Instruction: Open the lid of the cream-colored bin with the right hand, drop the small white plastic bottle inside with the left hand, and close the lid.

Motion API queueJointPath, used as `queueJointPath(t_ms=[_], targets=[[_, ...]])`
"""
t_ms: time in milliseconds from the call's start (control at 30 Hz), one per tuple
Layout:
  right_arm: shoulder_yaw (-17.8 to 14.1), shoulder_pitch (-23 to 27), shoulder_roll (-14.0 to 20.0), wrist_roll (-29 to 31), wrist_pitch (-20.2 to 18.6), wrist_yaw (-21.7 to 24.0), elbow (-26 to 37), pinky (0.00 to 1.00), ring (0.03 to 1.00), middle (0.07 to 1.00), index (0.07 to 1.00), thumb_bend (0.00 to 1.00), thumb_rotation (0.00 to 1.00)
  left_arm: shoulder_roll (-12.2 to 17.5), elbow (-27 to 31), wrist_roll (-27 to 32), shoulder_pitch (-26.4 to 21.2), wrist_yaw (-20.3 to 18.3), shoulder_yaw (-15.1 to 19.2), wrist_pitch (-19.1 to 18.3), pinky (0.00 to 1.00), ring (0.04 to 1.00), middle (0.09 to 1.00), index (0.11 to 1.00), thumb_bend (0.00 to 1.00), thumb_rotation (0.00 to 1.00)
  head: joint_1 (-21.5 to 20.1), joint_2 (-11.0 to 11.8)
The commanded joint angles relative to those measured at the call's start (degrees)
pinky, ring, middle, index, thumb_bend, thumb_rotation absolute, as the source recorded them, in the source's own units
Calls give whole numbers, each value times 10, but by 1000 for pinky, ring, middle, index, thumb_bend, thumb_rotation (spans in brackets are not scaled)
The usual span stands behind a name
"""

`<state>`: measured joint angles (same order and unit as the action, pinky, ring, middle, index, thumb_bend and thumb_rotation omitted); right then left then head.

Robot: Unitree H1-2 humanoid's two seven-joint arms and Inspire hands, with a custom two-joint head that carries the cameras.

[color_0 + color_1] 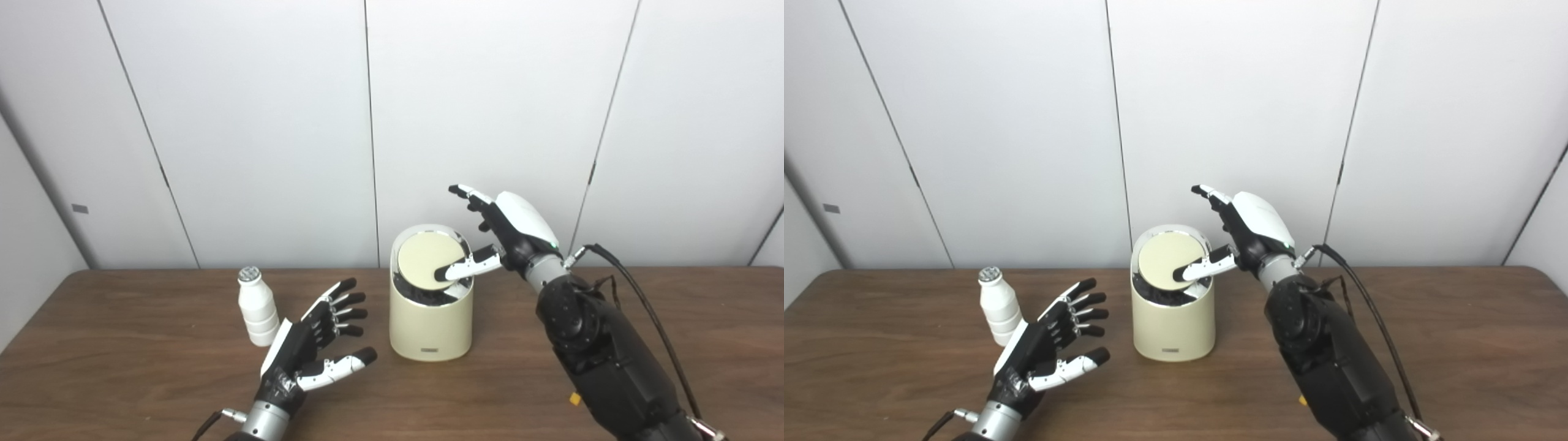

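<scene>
Right robot hand, fingers spread, presses its thumb on the tilted lid of the bin, while the left robot hand waits spread beside the upright bottle, probably light, rigid, slippery, best grasped around its ribbed body.

You cannot see into the bin: its tilted lid and the right hand's thumb cover the opening, leaving only a dark sliver. The left hand hides the bottle's lower right side in the right eye view. The small mark low on the bin's front is too small for you to read. Both forearms and the worktop are cut off at the bottom edge.
</scene>
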<state>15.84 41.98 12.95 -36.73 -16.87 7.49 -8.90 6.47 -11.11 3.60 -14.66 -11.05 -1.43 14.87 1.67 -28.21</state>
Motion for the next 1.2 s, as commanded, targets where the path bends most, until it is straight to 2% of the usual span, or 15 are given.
queueJointPath(t_ms=[0,133,300,500,633,700,767,933,1167], targets=[[3,34,6,-7,10,1,16,704,861,909,910,928,296,-3,22,2,-13,4,0,7,692,786,854,924,758,201,2,-1],[8,38,8,-7,16,3,18,737,875,916,919,945,349,-5,22,1,-14,4,0,8,690,783,853,920,763,198,5,-2],[25,45,11,-35,18,1,21,730,868,910,916,926,335,-6,23,-2,-14,5,1,3,689,785,855,925,762,196,8,-3],[61,56,16,-101,14,0,18,677,832,901,907,916,289,-5,21,-2,-15,4,1,6,696,785,856,925,760,195,6,-3],[86,66,27,-144,20,9,18,695,829,898,909,926,274,-5,23,-4,-14,5,1,6,690,782,852,923,758,198,5,-4],[95,68,34,-162,25,11,21,718,834,897,910,924,245,-5,24,-2,-14,4,1,5,689,785,852,925,756,191,7,-5],[107,65,44,-185,48,-7,23,711,826,882,897,926,201,-5,25,-2,-14,4,2,5,689,786,853,925,753,190,7,-6],[116,59,51,-218,78,-32,19,699,826,875,886,931,142,-4,28,0,-13,3,2,3,684,785,853,924,751,192,8,-8],[113,52,47,-234,80,-31,18,709,831,883,880,935,126,-3,35,0,-11,3,3,-3,691,787,857,925,751,197,7,-10]])
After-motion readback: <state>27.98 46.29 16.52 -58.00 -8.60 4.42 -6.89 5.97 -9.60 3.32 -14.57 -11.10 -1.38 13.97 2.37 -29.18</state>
